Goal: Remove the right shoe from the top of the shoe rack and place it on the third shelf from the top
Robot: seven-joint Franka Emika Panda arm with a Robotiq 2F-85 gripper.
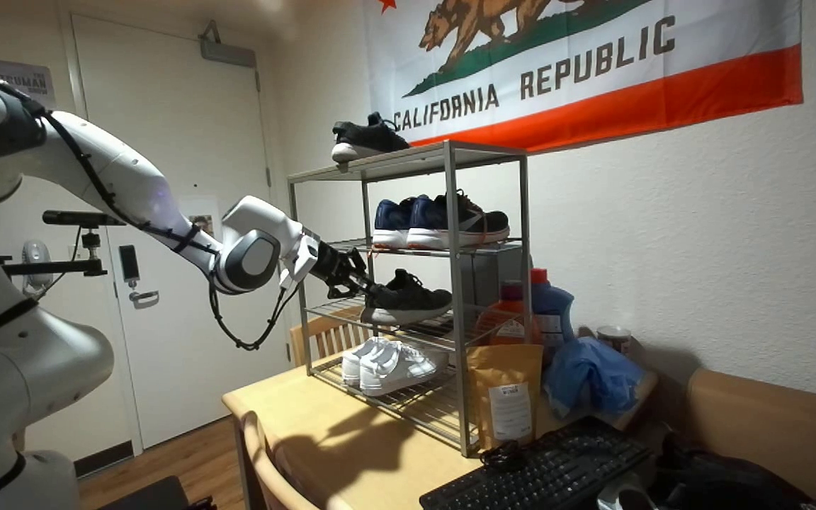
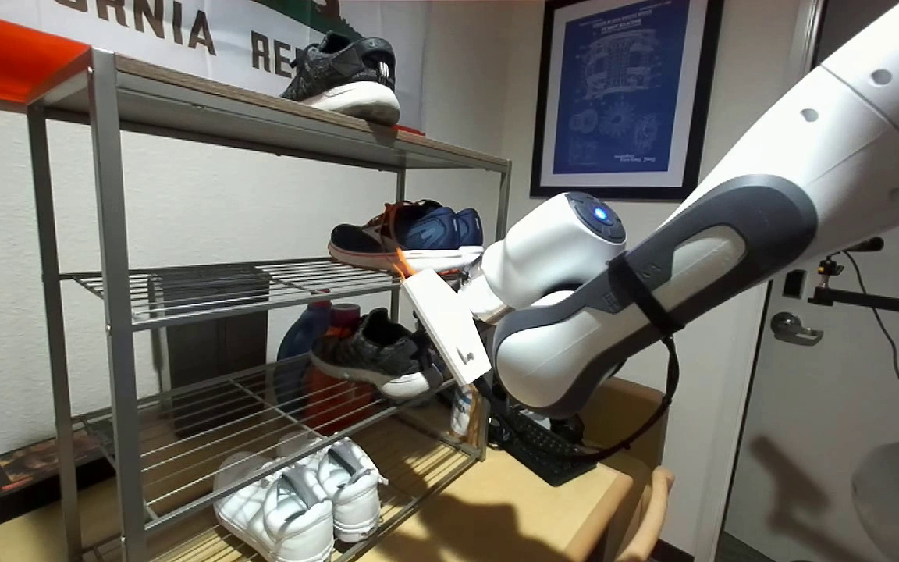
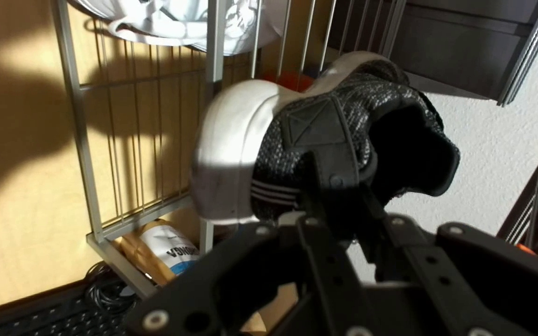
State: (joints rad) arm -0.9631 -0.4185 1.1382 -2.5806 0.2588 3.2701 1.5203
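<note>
The right shoe, black with a pale sole, shows in both exterior views (image 1: 408, 301) (image 2: 375, 351) and in the wrist view (image 3: 315, 135). My gripper (image 1: 367, 283) is shut on its heel; in the wrist view the fingers (image 3: 350, 210) pinch the dark heel part. The shoe is at the third shelf (image 2: 184, 509) of the shoe rack (image 1: 454, 297), toe inward, heel near the shelf's front edge. I cannot tell whether the sole touches the wires. The matching black twin (image 1: 369, 138) stands on the rack's top, also in an exterior view (image 2: 348, 78).
Dark blue shoes (image 1: 436, 223) stand on the second shelf, just above my gripper. White shoes (image 1: 394, 365) stand on the bottom tier. Detergent bottles (image 1: 550, 304) and a brown pouch (image 1: 507, 389) are beside and behind the rack. A keyboard (image 1: 542, 467) lies on the table.
</note>
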